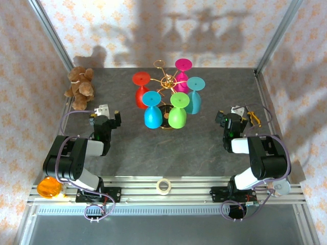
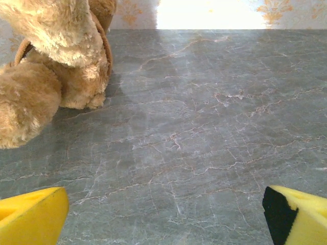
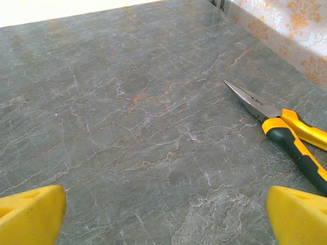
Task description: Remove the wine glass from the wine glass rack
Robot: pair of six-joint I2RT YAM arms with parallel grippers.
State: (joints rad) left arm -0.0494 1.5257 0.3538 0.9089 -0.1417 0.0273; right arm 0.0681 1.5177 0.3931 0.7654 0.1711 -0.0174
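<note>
top: wine glass rack (image 1: 167, 80) mid-rear of worktop (image 1: 127, 148), five colored wine glasses (image 1: 177, 116) hanging bowl-down on it | left tool (image 1: 110, 113) fingers apart, empty | right tool (image 1: 229, 113) fingers apart, empty | left wrist: teddy bear (image 2: 51, 66) ahead-left | right wrist: pliers (image 3: 286, 127) lying ahead-right

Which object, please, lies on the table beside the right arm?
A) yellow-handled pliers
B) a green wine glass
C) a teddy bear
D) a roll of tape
A: the yellow-handled pliers lie flat on the grey table just ahead of the right arm, while the teddy bear sits by the left arm.
</note>
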